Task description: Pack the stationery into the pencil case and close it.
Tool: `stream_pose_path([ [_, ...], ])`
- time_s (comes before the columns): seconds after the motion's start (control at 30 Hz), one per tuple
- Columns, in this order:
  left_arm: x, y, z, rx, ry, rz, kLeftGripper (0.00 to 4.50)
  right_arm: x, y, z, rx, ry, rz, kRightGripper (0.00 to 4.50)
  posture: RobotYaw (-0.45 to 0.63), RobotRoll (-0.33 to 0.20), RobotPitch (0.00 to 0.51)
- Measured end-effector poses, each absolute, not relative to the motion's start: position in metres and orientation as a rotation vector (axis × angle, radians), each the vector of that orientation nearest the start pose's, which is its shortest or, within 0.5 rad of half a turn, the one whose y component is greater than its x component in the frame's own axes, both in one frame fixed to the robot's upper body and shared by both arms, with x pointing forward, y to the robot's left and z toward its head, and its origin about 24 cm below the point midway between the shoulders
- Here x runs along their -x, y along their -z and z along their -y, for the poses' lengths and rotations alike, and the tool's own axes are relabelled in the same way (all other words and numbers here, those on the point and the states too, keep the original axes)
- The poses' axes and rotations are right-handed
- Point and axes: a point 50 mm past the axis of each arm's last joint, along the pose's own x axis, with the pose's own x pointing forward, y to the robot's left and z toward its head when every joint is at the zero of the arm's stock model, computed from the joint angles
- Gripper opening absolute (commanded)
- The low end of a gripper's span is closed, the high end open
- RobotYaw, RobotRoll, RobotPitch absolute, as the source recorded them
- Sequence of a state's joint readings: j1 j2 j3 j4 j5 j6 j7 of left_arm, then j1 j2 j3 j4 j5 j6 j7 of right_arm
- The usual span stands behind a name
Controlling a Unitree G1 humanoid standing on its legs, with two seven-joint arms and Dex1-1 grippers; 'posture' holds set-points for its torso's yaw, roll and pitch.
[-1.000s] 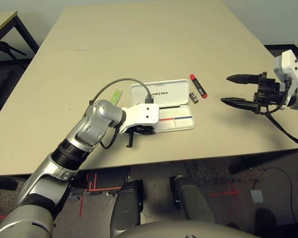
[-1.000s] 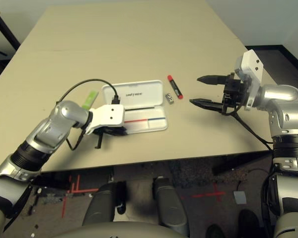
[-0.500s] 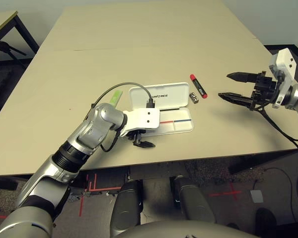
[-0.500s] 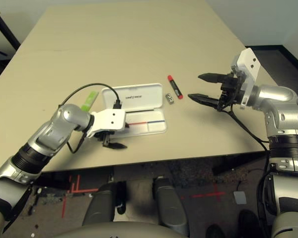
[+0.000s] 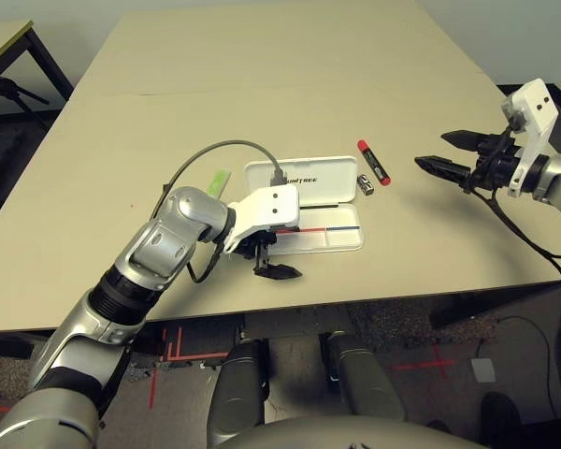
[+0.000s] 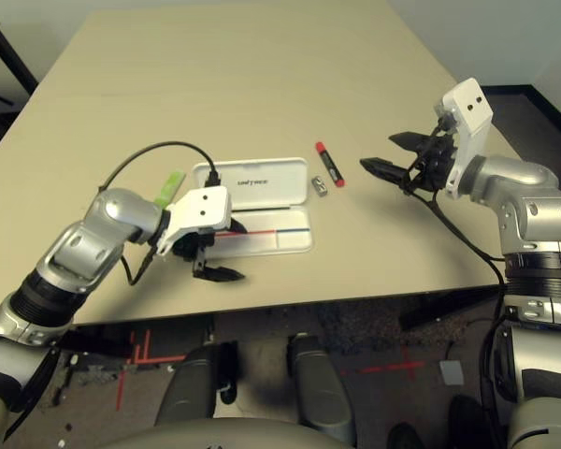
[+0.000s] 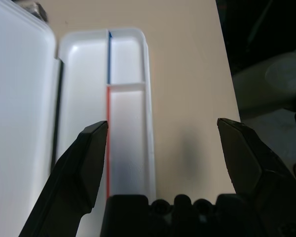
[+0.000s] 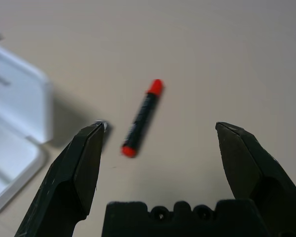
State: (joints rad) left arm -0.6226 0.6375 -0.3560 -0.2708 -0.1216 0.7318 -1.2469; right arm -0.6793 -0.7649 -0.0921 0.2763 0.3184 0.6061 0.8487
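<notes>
My left fingers [image 5: 273, 262]: they hung spread wide and empty at the near edge of the surface [image 5: 290, 84], just above the open case's near rim, gripping nothing, which I judged left the tray free to be filled.
Pencil case [image 5: 309, 210]: it lay open near the front of the surface, lid flat on the far side with its lettering up, shallow tray toward me; a red and blue line ran along the tray, and I saw nothing packed in it.
Highlighter [image 5: 219, 181]: the pale green stick lay just beyond my left wrist, beside the lid's left end, not yet packed.
Small block [image 5: 365, 185]: the dark-and-silver piece sat close beside the lid's right end.
Red marker [image 5: 374, 162]: it lay just right of the block, slanting away from me, apart from the case.
My right fingers [image 5: 453, 154]: spread wide, empty, held above the surface well right of the marker and pointing toward it; I judged that the marker was my likely next pickup.
</notes>
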Motion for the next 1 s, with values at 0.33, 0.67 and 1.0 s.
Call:
stream_pose_path([
  [0.33,-0.277,-0.170,-0.139,-0.623,1.355,-0.395,4.45,-0.359,-0.179,0.253,0.114,-0.458,-0.435,4.50,-0.05,0.000,0.138],
  [0.67,-0.275,-0.189,-0.164,-0.559,1.307,-0.364,4.45,-0.388,-0.154,0.221,0.052,-0.387,-0.515,4.50,0.00,0.000,0.136],
  [1.0,-0.263,-0.186,-0.163,-0.505,1.326,-0.356,4.45,-0.396,-0.141,0.209,0.079,-0.359,-0.546,4.50,0.03,0.000,0.174],
])
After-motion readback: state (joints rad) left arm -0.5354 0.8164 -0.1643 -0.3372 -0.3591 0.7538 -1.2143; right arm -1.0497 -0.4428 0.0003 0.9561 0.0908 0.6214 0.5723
